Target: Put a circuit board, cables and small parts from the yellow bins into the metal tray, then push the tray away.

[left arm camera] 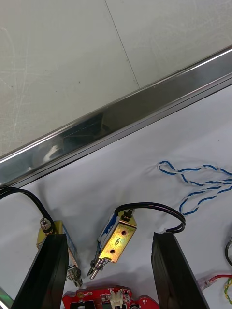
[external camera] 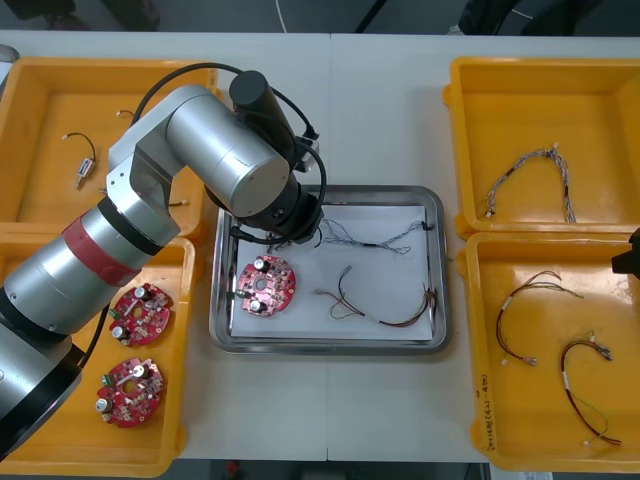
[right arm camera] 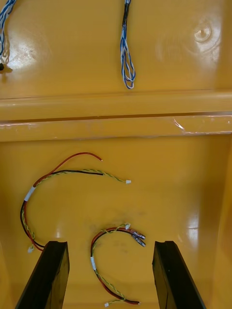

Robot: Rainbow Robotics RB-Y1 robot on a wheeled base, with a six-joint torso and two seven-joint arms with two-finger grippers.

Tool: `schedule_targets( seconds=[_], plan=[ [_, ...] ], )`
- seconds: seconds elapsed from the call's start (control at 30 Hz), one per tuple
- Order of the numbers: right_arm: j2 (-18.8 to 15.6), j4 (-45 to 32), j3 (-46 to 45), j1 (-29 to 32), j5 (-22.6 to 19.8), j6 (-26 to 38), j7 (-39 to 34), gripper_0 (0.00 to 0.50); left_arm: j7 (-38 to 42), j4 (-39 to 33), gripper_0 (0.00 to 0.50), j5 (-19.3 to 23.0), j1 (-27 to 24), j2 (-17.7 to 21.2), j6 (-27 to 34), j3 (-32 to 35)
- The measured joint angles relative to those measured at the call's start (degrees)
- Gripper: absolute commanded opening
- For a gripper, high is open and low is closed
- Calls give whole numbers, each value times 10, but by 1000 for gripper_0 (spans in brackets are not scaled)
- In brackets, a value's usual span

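White-lined metal tray [left arm camera: 96, 129]: brass small metal part [left arm camera: 117, 237] lies under open left hand [left arm camera: 109, 241].

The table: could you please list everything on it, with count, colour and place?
Table: one, light.
Bins: four, yellow; two at the left, two at the right.
Tray: one, metal, white inside, between the bins.
Boards: three, red; one in tray, two in near-left bin.
Twisted cables: blue-white; one in tray, at least one in far-right bin.
Red-yellow cables: three; one in tray, two in near-right bin.
Small parts: at least four, metal; two in tray, at least two in far-left bin.
Left gripper: black fingers, open, over the tray's two parts.
Right gripper: black fingers, open, over near-right bin.
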Motion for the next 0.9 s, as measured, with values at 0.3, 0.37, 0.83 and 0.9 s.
schedule_targets(
  seconds=[0.3, 0.37, 0.83, 0.9],
  plan=[
    [0, 0, 0, 5, 0, 0, 0, 500, 0, -2, 500, -1, 0, 0, 5, 0],
    [0, 0, 0, 5, 0, 0, 0, 500, 0, -6, 500, -4, -1, 0, 18, 3],
    [0, 0, 0, 5, -4, 0, 0, 500, 2, -110, 500, -8, -1, 1, 182, 128],
    [0, -1, 0, 5, -6, 0, 0, 500, 2, -118, 500, -6, -1, 3, 196, 142]
  ],
)
